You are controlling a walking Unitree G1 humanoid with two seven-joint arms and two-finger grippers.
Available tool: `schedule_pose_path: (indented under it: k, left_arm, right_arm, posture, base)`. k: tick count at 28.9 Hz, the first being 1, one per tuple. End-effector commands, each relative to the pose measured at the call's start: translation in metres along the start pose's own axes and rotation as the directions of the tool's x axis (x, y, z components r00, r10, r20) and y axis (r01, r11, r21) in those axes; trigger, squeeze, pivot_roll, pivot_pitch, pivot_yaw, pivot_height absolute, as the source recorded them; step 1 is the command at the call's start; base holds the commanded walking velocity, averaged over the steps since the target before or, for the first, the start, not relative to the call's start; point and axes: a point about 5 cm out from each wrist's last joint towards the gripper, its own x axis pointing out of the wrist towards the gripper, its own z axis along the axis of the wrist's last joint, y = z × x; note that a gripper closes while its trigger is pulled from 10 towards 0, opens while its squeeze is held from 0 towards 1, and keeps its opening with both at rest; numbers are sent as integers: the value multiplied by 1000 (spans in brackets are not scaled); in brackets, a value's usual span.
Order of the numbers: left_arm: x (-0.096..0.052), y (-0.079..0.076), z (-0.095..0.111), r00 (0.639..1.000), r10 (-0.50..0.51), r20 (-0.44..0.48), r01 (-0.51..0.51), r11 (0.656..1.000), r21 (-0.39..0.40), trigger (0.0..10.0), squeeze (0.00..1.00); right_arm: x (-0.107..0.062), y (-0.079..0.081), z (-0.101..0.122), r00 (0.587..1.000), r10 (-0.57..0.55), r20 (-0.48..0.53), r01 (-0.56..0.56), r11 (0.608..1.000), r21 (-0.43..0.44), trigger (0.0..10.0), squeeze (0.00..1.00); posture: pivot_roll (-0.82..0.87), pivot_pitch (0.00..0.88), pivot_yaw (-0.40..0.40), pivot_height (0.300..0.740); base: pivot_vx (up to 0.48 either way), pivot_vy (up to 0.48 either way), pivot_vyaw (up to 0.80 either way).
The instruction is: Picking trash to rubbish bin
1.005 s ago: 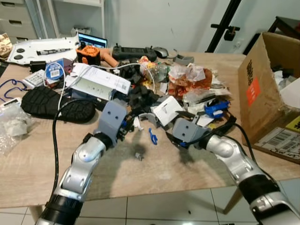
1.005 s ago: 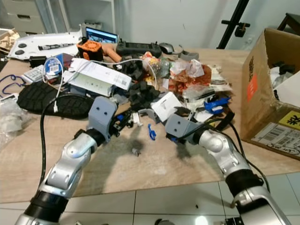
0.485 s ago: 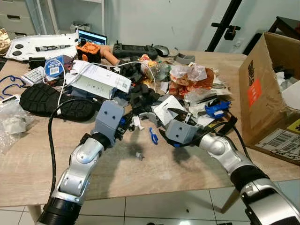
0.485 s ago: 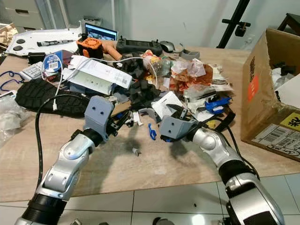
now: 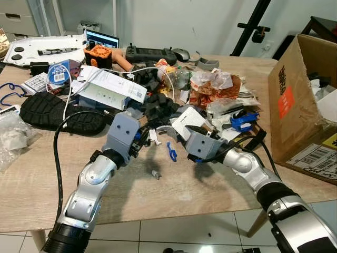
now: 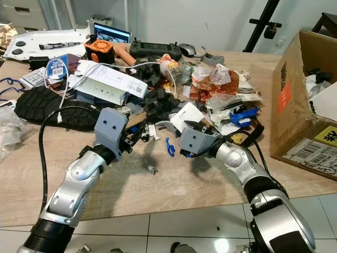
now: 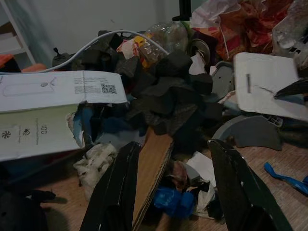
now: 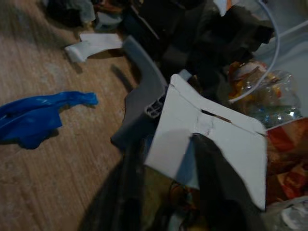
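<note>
On the far left of the wooden table (image 5: 31,174) we see a black tyre-like tread (image 5: 55,113) and, behind it, a white and green box (image 5: 108,90) with a white cable looped over it. Our left arm reaches forward from the lower left, elbow bent, its grey wrist block raised at the near edge of the trash pile (image 5: 174,100); the left gripper (image 7: 175,192) has its fingers (image 7: 120,185) spread wide, one on each side of a brown cardboard scrap (image 7: 151,166) and a small blue crumpled piece (image 7: 173,202), not closed on either. Just ahead of it lie chunks of black foam (image 7: 171,91). On the bare wood between the two arms sit a small grey bit (image 5: 156,174) and a blue plastic strip (image 5: 171,153). Our right arm comes in from the lower right, forearm angled inward and low over the table, and the right gripper (image 8: 168,190) has its fingers (image 8: 211,183) narrowed around the near edge of a white card (image 8: 211,137), one finger above it and one below; we cannot tell whether they press it. A grey curved plastic part (image 8: 139,101) lies just beside the card. Further right are orange wrappers (image 5: 216,89) and a blue clip (image 5: 243,121), and at the far right stands an open cardboard box (image 5: 295,100).
</note>
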Motion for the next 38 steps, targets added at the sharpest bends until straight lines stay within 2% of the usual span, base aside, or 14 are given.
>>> schedule_pose_path:
  k: [1, 10, 14, 17, 19, 20, 23, 24, 29, 32, 34, 35, 36, 38]
  left_arm:
    - [0, -6, 0, 1000, -17, -1, 17, 1000, -11, 10000, 0]
    - [2, -2, 0, 1000, -16, 1, 16, 1000, -6, 10000, 0]
    - [3, -1, 1, 1000, -14, 4, 14, 1000, -3, 10000, 0]
    - [5, 0, 2, 1000, -12, 12, 12, 1000, -3, 10000, 0]
    - [6, 0, 4, 1000, -14, 17, 14, 1000, -5, 10000, 0]
    - [6, 0, 4, 1000, -14, 17, 14, 1000, -5, 10000, 0]
    - [9, -1, 5, 999, -20, 27, 21, 1000, -9, 10000, 0]
    - [9, -1, 5, 999, -20, 27, 21, 1000, -9, 10000, 0]
    - [15, -3, 8, 999, -34, 42, 35, 999, -13, 10000, 0]
    - [15, -3, 8, 998, -34, 44, 35, 999, -14, 10000, 0]
    - [16, -4, 8, 998, -36, 46, 37, 999, -15, 10000, 0]
    - [16, -4, 8, 998, -36, 46, 37, 999, -15, 10000, 0]
    - [16, -4, 8, 998, -37, 48, 38, 999, -17, 10000, 0]
    - [16, -4, 8, 998, -37, 49, 38, 999, -17, 10000, 0]
  right_arm:
    - [-5, 9, -9, 999, 31, -41, -30, 999, 28, 0, 0]
    - [-3, 1, -7, 1000, 5, -26, -4, 999, 46, 0, 0]
    - [2, -10, 1, 998, -52, 23, 50, 994, 102, 0, 0]
    - [8, -46, 20, 968, -215, 126, 193, 968, 161, 0, 0]
    - [8, -70, 34, 934, -304, 187, 279, 948, 152, 0, 0]
    - [8, -70, 34, 934, -304, 187, 279, 948, 152, 0, 0]
    - [8, -104, 63, 888, -345, 303, 342, 938, 65, 0, 0]
    - [8, -104, 63, 888, -345, 303, 342, 938, 65, 0, 0]
    - [-6, -152, 99, 791, -436, 428, 462, 886, 49, 0, 0]
    - [-8, -158, 104, 778, -444, 444, 476, 879, 44, 0, 0]
    - [-15, -173, 111, 759, -461, 459, 515, 857, 10, 0, 0]
    - [-15, -173, 111, 759, -461, 459, 515, 857, 10, 0, 0]
    - [-21, -184, 107, 770, -488, 410, 553, 832, -49, 0, 0]
    - [-26, -189, 102, 771, -518, 371, 580, 811, -74, 0, 0]
  posture:
    - [14, 214, -126, 740]
    - [17, 205, -124, 740]
    - [17, 202, -122, 740]
    - [14, 194, -118, 740]
    - [14, 193, -118, 740]
    - [14, 193, -118, 740]
    - [9, 188, -116, 740]
    - [9, 188, -116, 740]
    - [-1, 178, -110, 740]
    - [-1, 176, -109, 740]
    - [-7, 170, -109, 740]
    - [-7, 170, -109, 740]
    - [-7, 170, -112, 740]
    - [-7, 170, -112, 740]
  base:
    - [0, 0, 0]
    - [0, 0, 0]
    - [0, 0, 0]
    - [0, 0, 0]
    - [0, 0, 0]
    - [0, 0, 0]
    - [0, 0, 0]
    - [0, 0, 0]
    - [0, 0, 0]
    - [0, 0, 0]
    - [0, 0, 0]
    - [0, 0, 0]
    - [0, 0, 0]
    - [0, 0, 0]
